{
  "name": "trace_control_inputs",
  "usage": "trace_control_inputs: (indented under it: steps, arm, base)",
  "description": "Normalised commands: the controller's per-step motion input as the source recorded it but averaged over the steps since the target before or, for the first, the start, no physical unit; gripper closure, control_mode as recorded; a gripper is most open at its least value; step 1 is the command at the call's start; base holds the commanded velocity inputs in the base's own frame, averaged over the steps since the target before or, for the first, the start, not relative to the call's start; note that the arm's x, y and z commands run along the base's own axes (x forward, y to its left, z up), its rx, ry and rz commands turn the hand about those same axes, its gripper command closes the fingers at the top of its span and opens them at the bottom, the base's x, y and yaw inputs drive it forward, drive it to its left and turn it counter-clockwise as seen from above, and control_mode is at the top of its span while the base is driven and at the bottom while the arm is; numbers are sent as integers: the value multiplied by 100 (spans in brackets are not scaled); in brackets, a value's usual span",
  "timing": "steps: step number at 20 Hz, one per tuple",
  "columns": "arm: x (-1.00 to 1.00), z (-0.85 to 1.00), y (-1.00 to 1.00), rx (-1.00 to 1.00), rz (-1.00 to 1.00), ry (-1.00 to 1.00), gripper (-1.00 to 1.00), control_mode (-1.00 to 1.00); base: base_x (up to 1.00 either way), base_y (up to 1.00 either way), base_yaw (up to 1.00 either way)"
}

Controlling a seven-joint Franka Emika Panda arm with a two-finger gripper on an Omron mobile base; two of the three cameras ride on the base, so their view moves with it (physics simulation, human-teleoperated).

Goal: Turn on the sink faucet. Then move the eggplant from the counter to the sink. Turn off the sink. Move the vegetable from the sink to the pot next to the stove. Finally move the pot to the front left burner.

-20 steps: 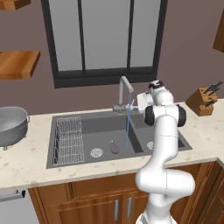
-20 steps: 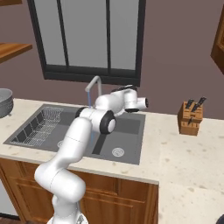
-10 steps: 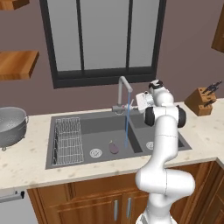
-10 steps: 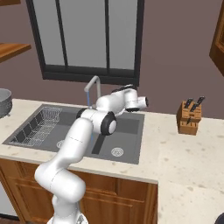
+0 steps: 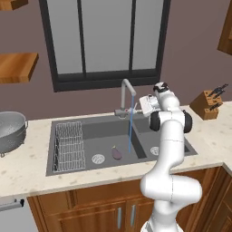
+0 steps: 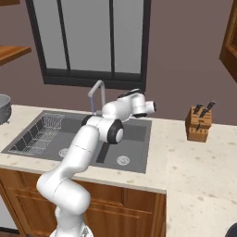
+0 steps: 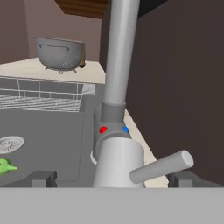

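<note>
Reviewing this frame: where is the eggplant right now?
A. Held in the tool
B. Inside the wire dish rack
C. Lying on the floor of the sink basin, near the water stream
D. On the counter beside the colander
C: the eggplant lies on the floor of the sink, just left of the water stream falling from the faucet.

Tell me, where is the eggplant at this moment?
In the left base view the eggplant lies on the floor of the sink, in its left basin, between the round drain and the falling water stream.
</note>
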Motion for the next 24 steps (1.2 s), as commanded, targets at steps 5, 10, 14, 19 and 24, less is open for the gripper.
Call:
trace_control_inputs:
  steps: [5,10,14,19,24]
  arm:
    - [-4,19,82,0,7,3,-100,-100]
    - [5,2,18,0,0,16,-100,-100]
    - [0,22,32,-5,0,5,-100,-100]
    - [0,22,43,-6,0,0,-100,-100]
    - [0,24,48,-3,3,0,-100,-100]
  base:
    - [0,0,0]
    - [0,0,0]
    - [0,0,0]
    - [0,0,0]
    - [0,0,0]
